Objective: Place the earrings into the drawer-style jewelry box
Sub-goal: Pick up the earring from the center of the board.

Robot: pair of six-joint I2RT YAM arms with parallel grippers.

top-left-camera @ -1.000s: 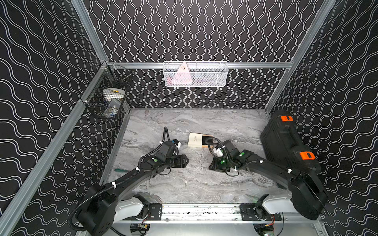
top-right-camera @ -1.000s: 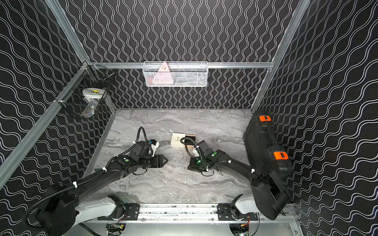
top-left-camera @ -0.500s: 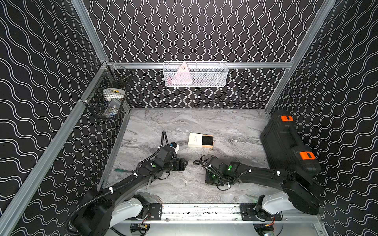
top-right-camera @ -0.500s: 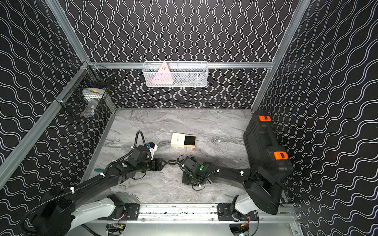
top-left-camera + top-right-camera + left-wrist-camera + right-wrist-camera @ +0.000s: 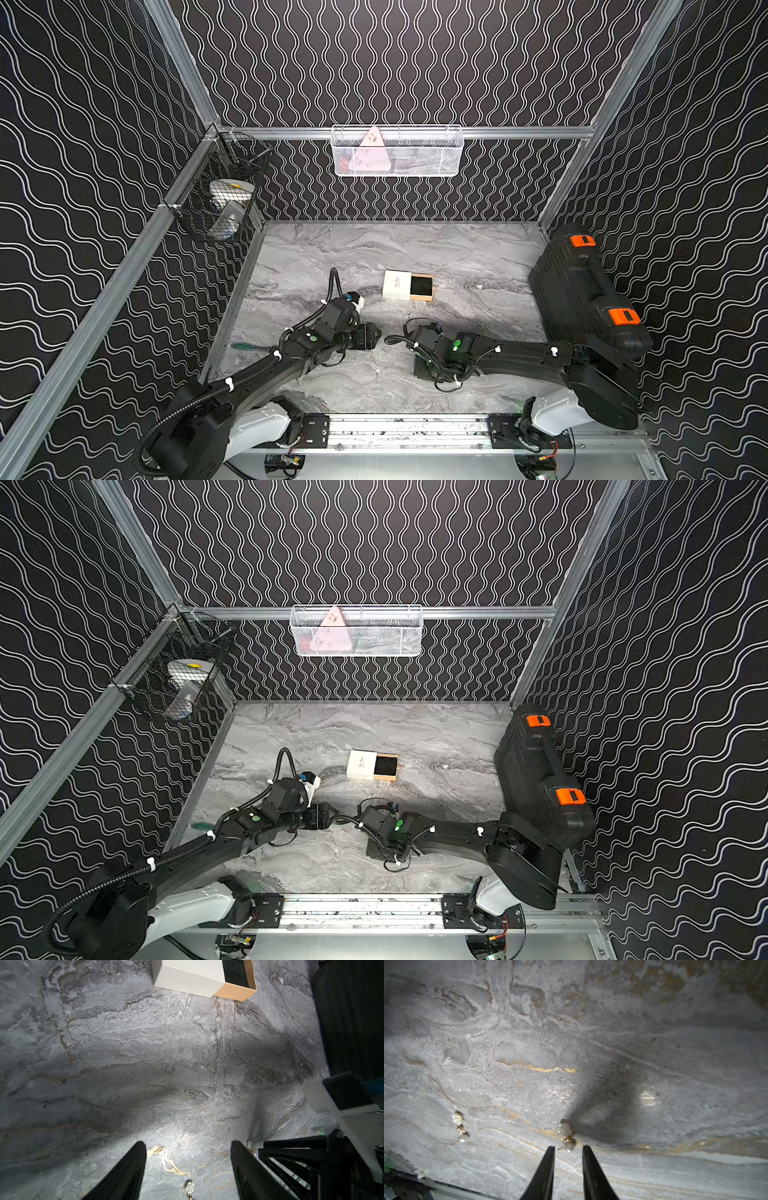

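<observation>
Pickup step: my right tool [image 5: 568,1148], narrowly spread, straddles an earring [image 5: 564,1128]; next I must pinch it gently.

Left arm [image 5: 266,370] and right arm [image 5: 519,359]: matte black links, white base housings [image 5: 257,424] on a silver rail [image 5: 407,428]. Ribbed black conduit [image 5: 199,401], white cable ties [image 5: 228,381], one green LED [image 5: 311,338] per wrist. Loose black cable loops [image 5: 446,384] at right wrist. Left gripper [image 5: 188,1142], right gripper [image 5: 569,1147]: black tapered fingers [image 5: 124,1176].
</observation>
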